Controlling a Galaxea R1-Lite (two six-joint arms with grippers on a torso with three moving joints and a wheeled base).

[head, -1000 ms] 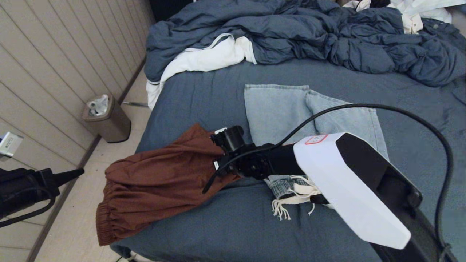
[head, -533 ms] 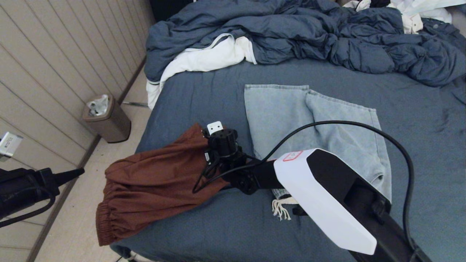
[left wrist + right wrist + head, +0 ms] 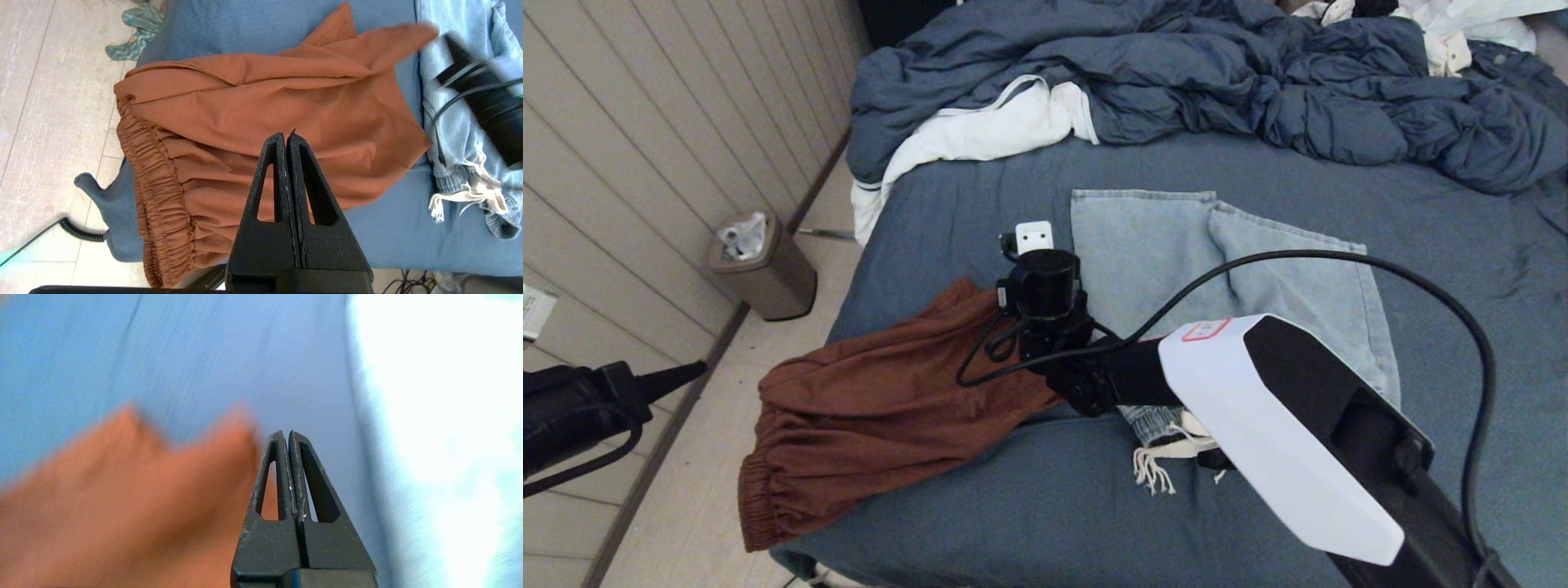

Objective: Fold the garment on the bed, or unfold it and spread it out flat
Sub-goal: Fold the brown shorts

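The bed (image 3: 980,204) is filling most of the head view, with its slate-blue sheet showing in the middle and the rumpled dark blue duvet (image 3: 1217,73) lying piled along the far edge, its white lining (image 3: 980,131) hanging over the far left corner. 2 garments are lying on the sheet. The rust-brown garment (image 3: 882,408) is resting at the near left corner, and its elastic waistband (image 3: 159,204) is hanging over the left edge of the bed. The light blue jeans (image 3: 1176,261) are lying folded just beside it, toward the middle, with a fringed cream drawstring (image 3: 1156,465) at their near end.

The right gripper (image 3: 291,435) is hanging above the seam between the 2 garments — its fingers are pressed together and holding nothing. The left gripper (image 3: 286,136) is waiting off the left edge of the bed, over the floor, pointing toward the brown garment; its fingers are also pressed together, empty.

A small bin (image 3: 764,273) is standing on the floor by the panelled wall.
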